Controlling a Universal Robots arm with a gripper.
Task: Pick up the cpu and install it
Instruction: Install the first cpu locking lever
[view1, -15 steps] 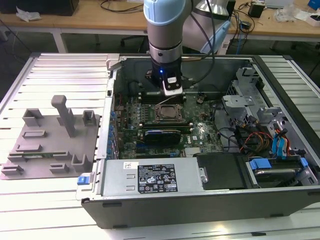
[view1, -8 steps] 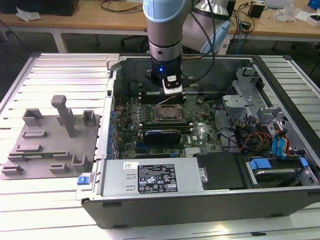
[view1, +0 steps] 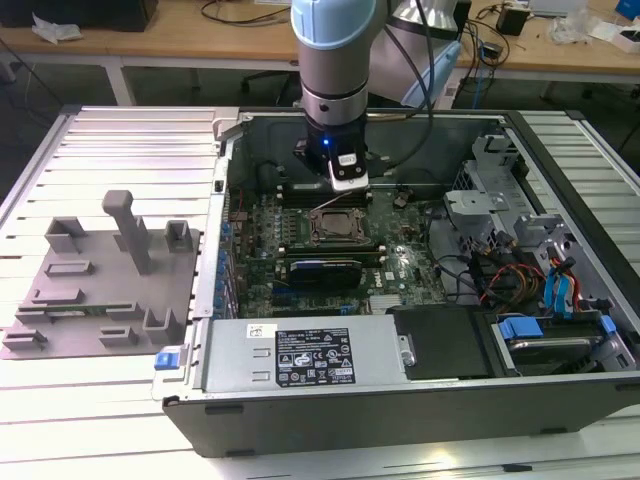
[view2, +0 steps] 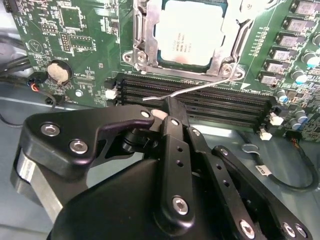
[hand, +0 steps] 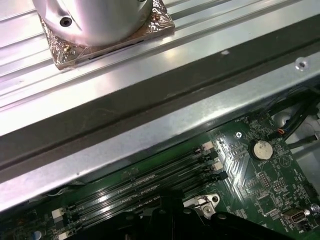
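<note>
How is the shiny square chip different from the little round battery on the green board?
The pale silvery square cpu sits inside a metal socket frame, while the small round silver coin battery sits in a black holder on the bare green board. The cpu is square and much bigger; the battery is round and smaller. The cpu has print on top; the battery looks plain. Both are flat and silvery.

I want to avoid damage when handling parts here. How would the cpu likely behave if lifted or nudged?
The cpu is a thin flat square with a metal top, so probably stiff and light. It lies flat inside the socket frame, so a nudge would hardly shift it. The smooth top may be slippery.
</note>
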